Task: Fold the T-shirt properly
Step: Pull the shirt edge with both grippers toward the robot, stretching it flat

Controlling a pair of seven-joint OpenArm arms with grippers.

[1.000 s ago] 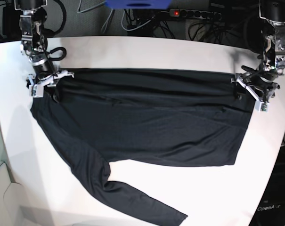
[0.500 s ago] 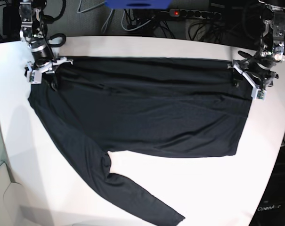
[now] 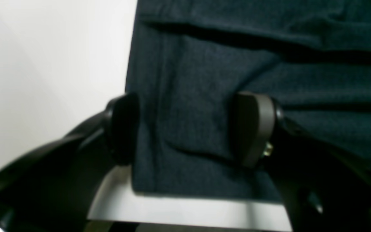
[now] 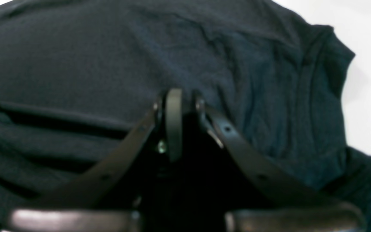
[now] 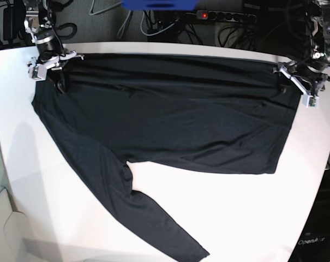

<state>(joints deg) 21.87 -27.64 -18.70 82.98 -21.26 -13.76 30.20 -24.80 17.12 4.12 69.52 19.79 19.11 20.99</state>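
Observation:
The dark T-shirt lies spread flat across the white table, with one long sleeve trailing toward the front edge. My right gripper is at the shirt's far left corner. In the right wrist view its fingers stand almost together on the fabric, so the right gripper is shut on the shirt. My left gripper is at the far right corner. In the left wrist view it is open, with its fingers apart and the shirt's corner lying between them.
The shirt's top edge runs close to the table's far edge. Behind the table are a power strip, tangled cables and a blue object. The table's right edge curves in near the left gripper.
Both grippers have moved toward the table's far edge, and the shirt's top edge has gone with them. The body of the shirt has slid farther away.

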